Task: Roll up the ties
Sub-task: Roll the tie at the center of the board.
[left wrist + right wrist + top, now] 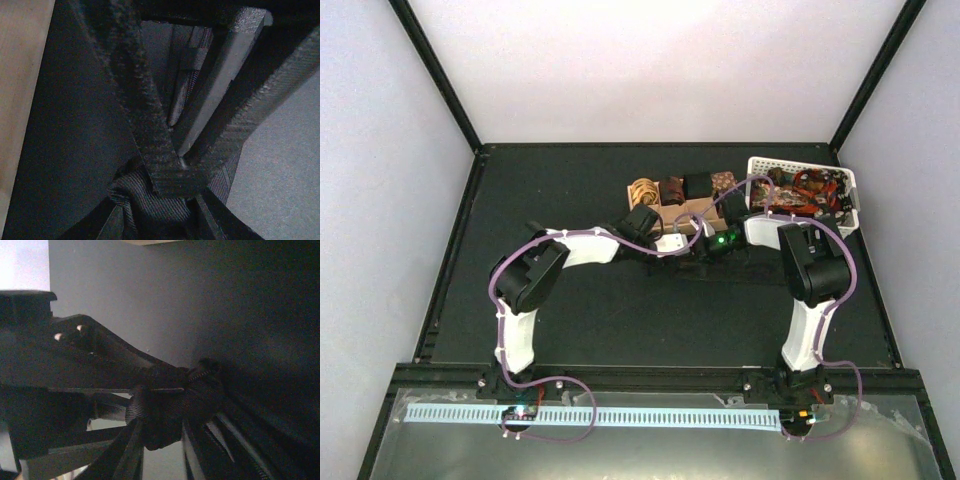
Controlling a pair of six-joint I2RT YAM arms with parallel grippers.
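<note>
Left hand is pinched tight on a bunched wad of the black tie, and the right hand looks clamped on the same tie too. Both meet mid-tabletop, just in front of the wooden tray holding rolled ties. A white basket sits right beside the tray.

I'm looking into a lab test cell: plain white panel walls in black metal framing enclose the matte black table.
</note>
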